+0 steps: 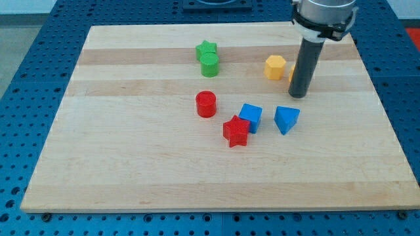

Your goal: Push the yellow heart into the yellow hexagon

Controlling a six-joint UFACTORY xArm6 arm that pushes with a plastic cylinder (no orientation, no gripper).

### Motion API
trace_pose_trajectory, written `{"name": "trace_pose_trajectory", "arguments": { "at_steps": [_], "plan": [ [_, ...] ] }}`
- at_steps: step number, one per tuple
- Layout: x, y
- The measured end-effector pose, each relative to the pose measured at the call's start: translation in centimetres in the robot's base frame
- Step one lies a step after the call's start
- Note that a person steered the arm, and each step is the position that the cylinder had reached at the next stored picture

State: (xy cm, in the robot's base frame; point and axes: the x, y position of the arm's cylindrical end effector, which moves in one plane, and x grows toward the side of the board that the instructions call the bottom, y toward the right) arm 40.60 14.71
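The yellow hexagon sits on the wooden board at the view's upper right. The yellow heart is just right of it, mostly hidden behind my dark rod; only a thin yellow sliver shows at the rod's left edge. My tip rests on the board just below and right of the hexagon, in front of the heart. Whether the heart touches the hexagon cannot be told.
A green star and green cylinder stand together at upper middle. A red cylinder, a red star, a blue cube and a blue triangle lie below. The board's right edge is near.
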Motion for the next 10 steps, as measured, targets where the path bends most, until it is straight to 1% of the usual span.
{"name": "trace_pose_trajectory", "arguments": {
  "at_steps": [1,2,3,4,7,8,9,10],
  "plan": [
    [-0.2,-0.2],
    [2.3,2.1],
    [1.4,4.7],
    [-0.4,3.5],
    [-0.5,-0.6],
    [0.0,-0.1],
    [1.5,4.5],
    [-2.0,5.1]
  ]
}}
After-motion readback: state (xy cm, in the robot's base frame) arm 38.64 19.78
